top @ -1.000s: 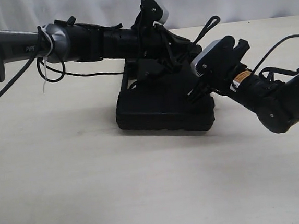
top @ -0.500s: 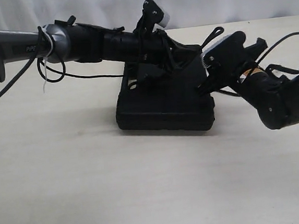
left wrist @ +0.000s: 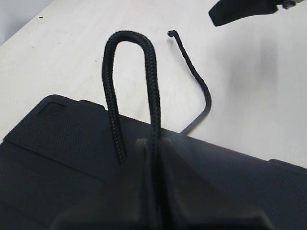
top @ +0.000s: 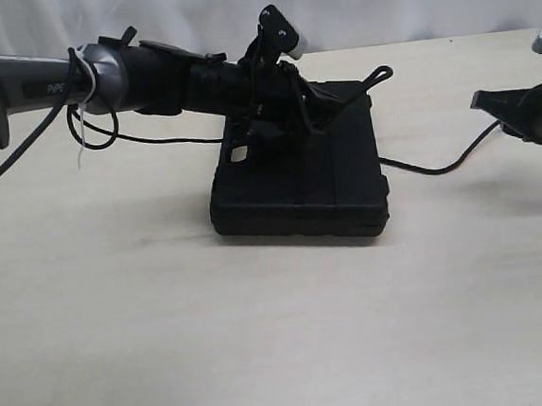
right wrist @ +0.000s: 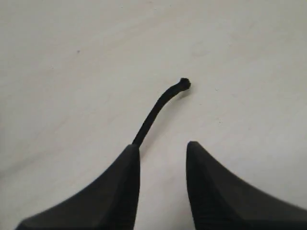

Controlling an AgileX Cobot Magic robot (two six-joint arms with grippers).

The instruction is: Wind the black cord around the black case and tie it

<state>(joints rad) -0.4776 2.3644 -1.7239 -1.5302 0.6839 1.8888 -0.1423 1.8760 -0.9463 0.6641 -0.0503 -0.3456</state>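
Right now my left jaws are clamped tight on the black cord (left wrist: 153, 96) above the lid of the black case (top: 298, 191). A doubled loop of cord stands out from between them, past the case's far corner on my right arm's side. My right jaws stand partly open with nothing between them, well away from the case on that same side.

What matters for the next move is the cord's free tail. It leaves the case's edge on the right-arm side and lies loose on the worktop (top: 264, 337). Its length runs away from the case toward my right jaws, in a shallow curve rather than a straight line. The tip lies just ahead of the right jaws, a little off toward one finger rather than centred in the gap. I judge that my right arm is the nearer one and the only free one, so the pick-up falls to it. It will need to shift sideways and come down before closing.

My left wrist view shows the pinched loop with both strands, which the exterior view blurs into the arm. My left wrist view also shows the tail's whole run from the case. Only my right wrist view shows how the small knob at the tip sits against the gap.
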